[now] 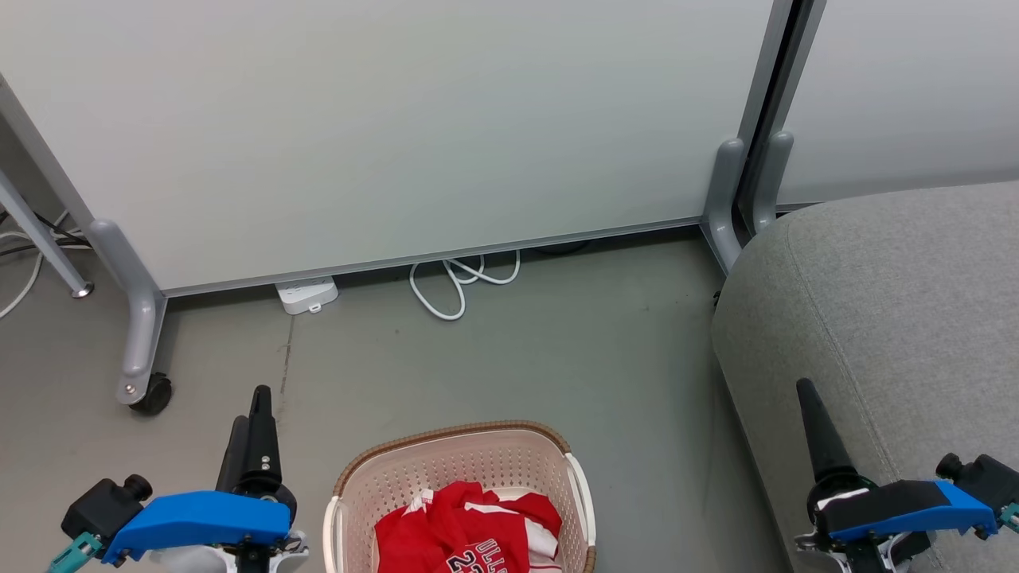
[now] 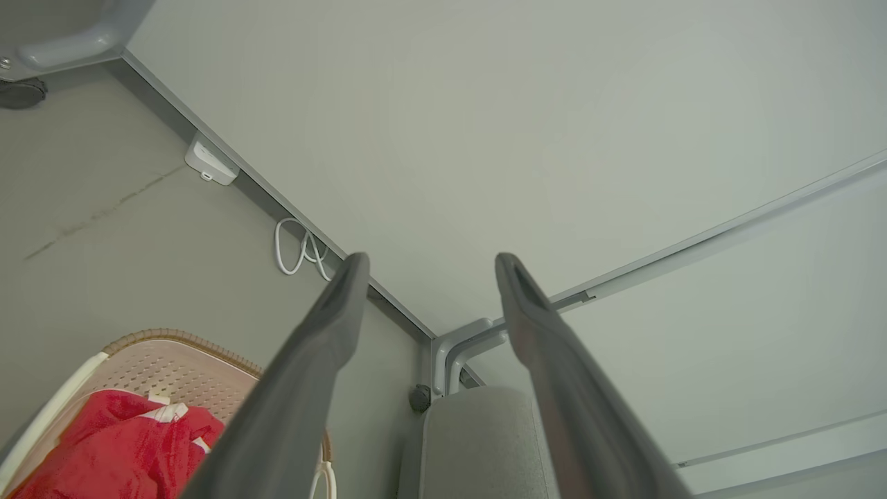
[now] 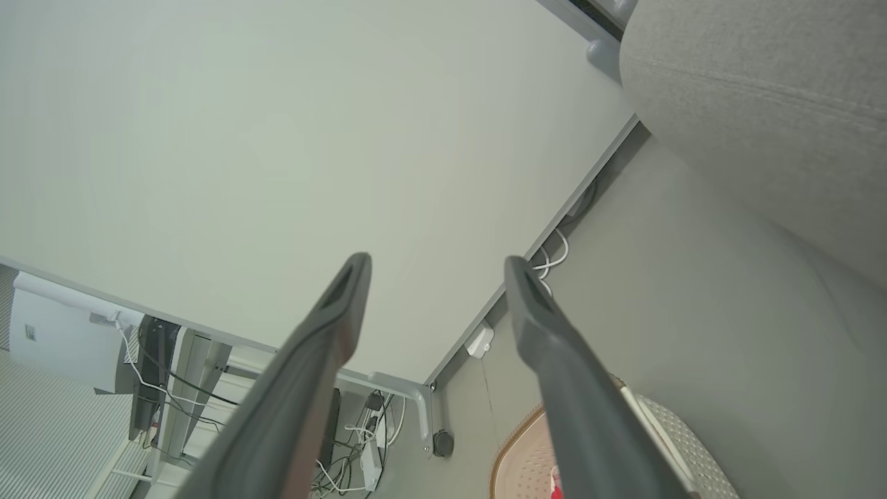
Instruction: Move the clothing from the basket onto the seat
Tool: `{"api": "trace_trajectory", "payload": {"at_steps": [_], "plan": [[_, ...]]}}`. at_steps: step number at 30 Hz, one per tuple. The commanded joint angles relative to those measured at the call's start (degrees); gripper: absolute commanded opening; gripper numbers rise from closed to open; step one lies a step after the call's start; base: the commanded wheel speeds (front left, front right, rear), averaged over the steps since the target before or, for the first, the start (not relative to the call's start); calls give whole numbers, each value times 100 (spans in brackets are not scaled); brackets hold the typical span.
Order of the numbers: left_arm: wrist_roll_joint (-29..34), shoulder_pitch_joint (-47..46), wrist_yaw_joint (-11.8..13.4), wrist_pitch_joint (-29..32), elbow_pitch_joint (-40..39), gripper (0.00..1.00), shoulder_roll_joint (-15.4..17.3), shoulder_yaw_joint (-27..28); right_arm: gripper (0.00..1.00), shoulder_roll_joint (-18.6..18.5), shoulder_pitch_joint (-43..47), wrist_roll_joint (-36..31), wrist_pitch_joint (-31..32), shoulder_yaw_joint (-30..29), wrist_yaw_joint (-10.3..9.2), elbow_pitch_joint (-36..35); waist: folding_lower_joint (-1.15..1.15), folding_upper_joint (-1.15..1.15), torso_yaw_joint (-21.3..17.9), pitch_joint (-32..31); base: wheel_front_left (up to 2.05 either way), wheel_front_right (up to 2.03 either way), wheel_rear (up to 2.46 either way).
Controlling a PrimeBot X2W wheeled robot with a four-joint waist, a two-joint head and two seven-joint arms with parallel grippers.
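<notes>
Red clothing [image 1: 466, 533] with white panels and dark lettering lies bunched in the cream basket [image 1: 350, 485] on the floor at the bottom centre of the head view. The grey seat [image 1: 892, 318] fills the right side. My left gripper [image 1: 256, 414] stands left of the basket, raised and open, holding nothing. My right gripper [image 1: 808, 406] hangs over the seat's front edge, open and empty. In the left wrist view the open left gripper [image 2: 429, 267] points past the clothing [image 2: 111, 443] in the basket [image 2: 159, 346], toward the seat [image 2: 478, 436]. The right wrist view shows the open right gripper [image 3: 436, 270], the seat [image 3: 755, 90] and the basket rim [image 3: 513, 443].
White partition panels [image 1: 398, 127] on grey wheeled feet [image 1: 143, 358] close off the back. A white power strip [image 1: 306, 294] and a looped white cable [image 1: 458, 282] lie on the grey floor under the panel. A table leg [image 1: 44, 239] and cables stand at far left.
</notes>
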Motion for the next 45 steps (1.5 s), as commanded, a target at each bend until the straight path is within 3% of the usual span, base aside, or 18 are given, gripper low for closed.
{"api": "trace_trajectory", "payload": {"at_steps": [1, 19, 45], "plan": [[344, -67, 31, -84, -85, 100, 63, -52, 100, -31, -198, -305, -78, 23, 7, -57, 0, 0, 2, -3, 0, 0, 0], [1955, -22, 133, -436, 1, 100, 110, -308, 100, -36, -250, -1962, -298, 169, 9, 9, 0, 0, 22, -31, 0, 0, 0], [3443, 26, 201, -830, 217, 100, 127, -481, 100, -42, -272, -3584, -547, 317, 12, 49, 0, 0, 21, -69, 0, 0, 0]]}}
